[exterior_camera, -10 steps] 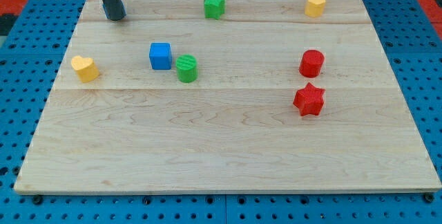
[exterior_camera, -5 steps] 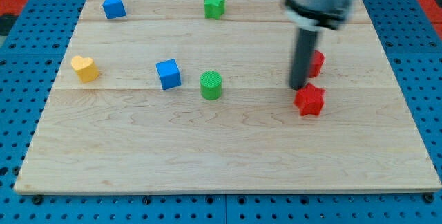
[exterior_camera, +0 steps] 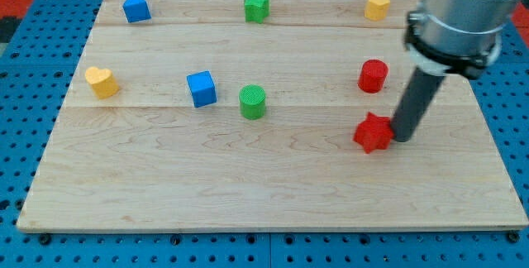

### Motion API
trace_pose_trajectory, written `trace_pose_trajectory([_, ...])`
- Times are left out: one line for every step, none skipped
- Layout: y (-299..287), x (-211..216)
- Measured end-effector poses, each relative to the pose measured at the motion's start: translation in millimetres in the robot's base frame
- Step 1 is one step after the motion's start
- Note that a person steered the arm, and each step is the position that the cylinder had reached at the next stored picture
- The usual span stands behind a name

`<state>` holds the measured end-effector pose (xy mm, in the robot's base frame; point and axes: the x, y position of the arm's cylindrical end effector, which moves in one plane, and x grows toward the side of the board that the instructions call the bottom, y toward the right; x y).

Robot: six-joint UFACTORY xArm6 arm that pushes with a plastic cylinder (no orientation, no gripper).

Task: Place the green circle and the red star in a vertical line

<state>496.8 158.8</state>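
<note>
The green circle (exterior_camera: 253, 102) stands near the middle of the wooden board (exterior_camera: 248, 185). The red star (exterior_camera: 372, 132) lies to the view's right of it and a little lower. My tip (exterior_camera: 402, 138) is down on the board at the red star's right side, touching or almost touching it. The dark rod rises from there to the arm's grey body at the view's top right.
A red cylinder (exterior_camera: 373, 75) stands just above the red star. A blue cube (exterior_camera: 201, 88) sits left of the green circle. A yellow heart (exterior_camera: 101, 81) is at the left. A blue block (exterior_camera: 135, 7), a green star (exterior_camera: 256, 7) and a yellow block (exterior_camera: 378, 5) line the top edge.
My tip moved from the red star's upper left round to its right side. The red star has shifted slightly down. The green circle has not moved in the last half second.
</note>
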Motion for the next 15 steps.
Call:
trace_pose_trajectory([-17.7, 25.3])
trace_pose_trajectory([-67.2, -5.0])
trace_pose_trajectory([-73.9, -18.2])
trace_pose_trajectory([-73.9, -13.5])
trace_pose_trajectory([-88.9, 10.1])
trace_pose_trajectory([-116.9, -54.4])
trace_pose_trajectory([-118.7, -111.6])
trace_pose_trajectory([-118.7, -113.2])
trace_pose_trajectory([-118.7, -111.4])
trace_pose_trajectory([-117.0, -115.6])
trace_pose_trajectory([-109.3, -114.2])
trace_pose_trajectory([-86.0, -102.5])
trace_pose_trajectory([-68.6, -115.1])
trace_pose_trajectory([-76.4, -162.4])
trace_pose_trajectory([-81.8, -203.3])
